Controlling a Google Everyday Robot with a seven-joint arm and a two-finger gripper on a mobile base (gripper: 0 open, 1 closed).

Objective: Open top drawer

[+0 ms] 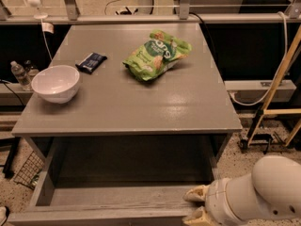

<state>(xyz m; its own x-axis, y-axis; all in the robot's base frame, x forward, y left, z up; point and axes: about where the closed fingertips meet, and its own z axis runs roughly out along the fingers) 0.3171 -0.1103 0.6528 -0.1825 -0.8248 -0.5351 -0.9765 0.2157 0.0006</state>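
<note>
The top drawer (103, 214) is a wide grey wooden drawer under the grey table top (136, 107). It is pulled well out toward me, and its empty inside shows. Its knob is out of view. My gripper (196, 205) is at the bottom right, at the right end of the drawer's front board. One tan finger (194, 194) is inside the drawer and the other (199, 216) is outside, so the gripper is shut on the front board. My white arm (254, 192) fills the lower right corner.
On the table top are a white bowl (55, 83) at the left, a dark snack bar (91, 61) and a green chip bag (156, 54). A water bottle (19, 74) stands left of the table. Yellow poles (277, 79) and cables stand at the right.
</note>
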